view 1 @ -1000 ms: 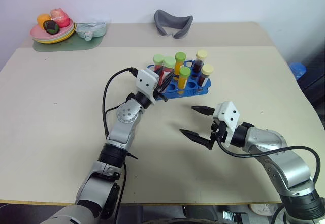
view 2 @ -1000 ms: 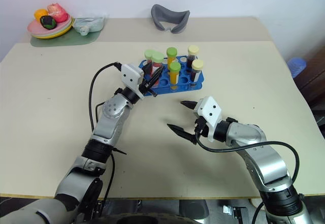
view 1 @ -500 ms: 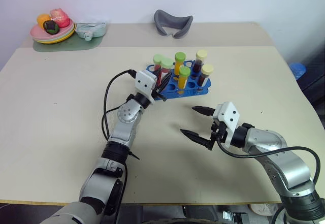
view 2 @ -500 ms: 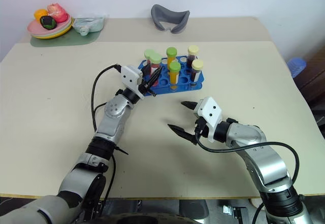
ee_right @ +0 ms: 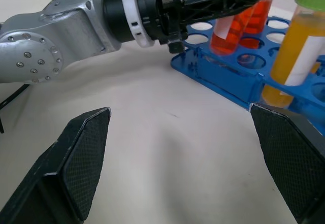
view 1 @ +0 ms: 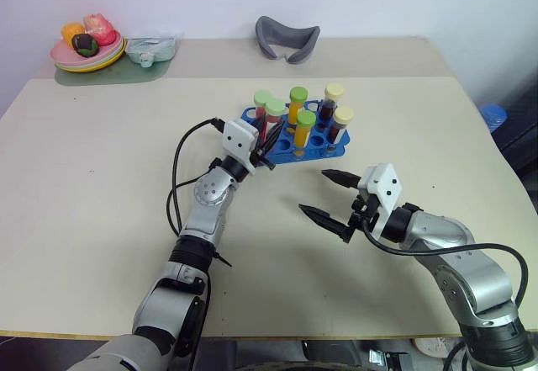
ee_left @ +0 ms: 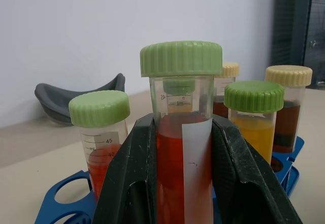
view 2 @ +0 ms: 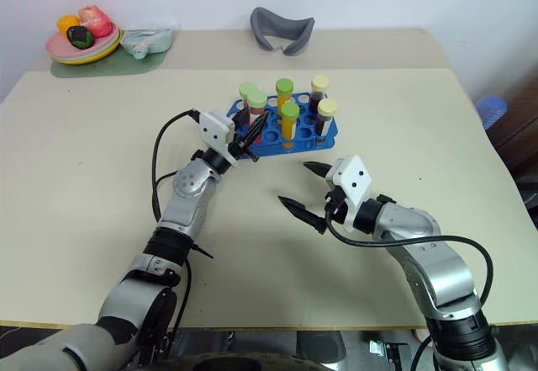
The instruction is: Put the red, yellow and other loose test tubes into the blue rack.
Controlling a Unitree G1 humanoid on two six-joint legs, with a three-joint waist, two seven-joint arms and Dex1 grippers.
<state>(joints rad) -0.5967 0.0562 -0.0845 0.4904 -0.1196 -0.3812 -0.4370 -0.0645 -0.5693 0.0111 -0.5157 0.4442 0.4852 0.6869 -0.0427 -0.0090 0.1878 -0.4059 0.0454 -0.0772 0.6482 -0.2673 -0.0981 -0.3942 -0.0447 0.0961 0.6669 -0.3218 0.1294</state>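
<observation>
The left tool [ee_left: 183,183] is clamped on the red tube [ee_left: 184,148], held upright over the near-left corner of the blue rack [view 1: 290,140]; insertion runs straight down. The right tool [view 1: 332,196] stands apart, empty, near the rack above the worktop [view 1: 101,186].

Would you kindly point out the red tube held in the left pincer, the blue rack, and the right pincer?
red tube [ee_left: 175,168]: left wrist view, on its red-filled body between the fingers.
blue rack [view 1: 336,145]: left eye view, on its front right edge.
right pincer [view 1: 330,194]: left eye view, midway between its open fingertips.
</observation>
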